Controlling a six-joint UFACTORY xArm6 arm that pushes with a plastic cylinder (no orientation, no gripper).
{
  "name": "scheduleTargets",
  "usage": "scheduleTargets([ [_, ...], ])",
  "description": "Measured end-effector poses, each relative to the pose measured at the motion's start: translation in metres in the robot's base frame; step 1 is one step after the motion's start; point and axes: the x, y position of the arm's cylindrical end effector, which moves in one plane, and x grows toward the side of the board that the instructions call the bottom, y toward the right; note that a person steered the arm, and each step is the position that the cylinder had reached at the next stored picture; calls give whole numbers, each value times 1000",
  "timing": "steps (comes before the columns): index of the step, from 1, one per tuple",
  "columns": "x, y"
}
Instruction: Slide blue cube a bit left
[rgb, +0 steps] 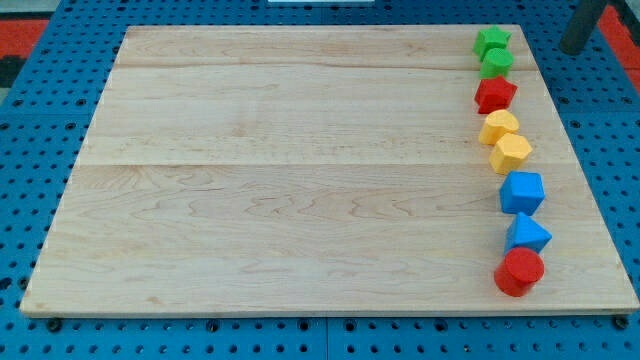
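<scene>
The blue cube (522, 192) sits near the wooden board's right edge, in a column of blocks. Above it are two yellow blocks (499, 126) (512, 152), a red block (495, 94), a green cylinder (496, 63) and a green star (491, 40). Below it are a blue triangular block (527, 234) and a red cylinder (519, 271). My tip (572, 50) shows at the view's top right, off the board's right edge, well above and to the right of the blue cube.
The wooden board (280, 170) lies on a blue pegboard surface (600, 120). All blocks stand in one column along the board's right side.
</scene>
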Motion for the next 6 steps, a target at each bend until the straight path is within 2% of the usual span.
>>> scheduleTargets([
  [1, 39, -1],
  [2, 111, -4],
  [6, 238, -83],
])
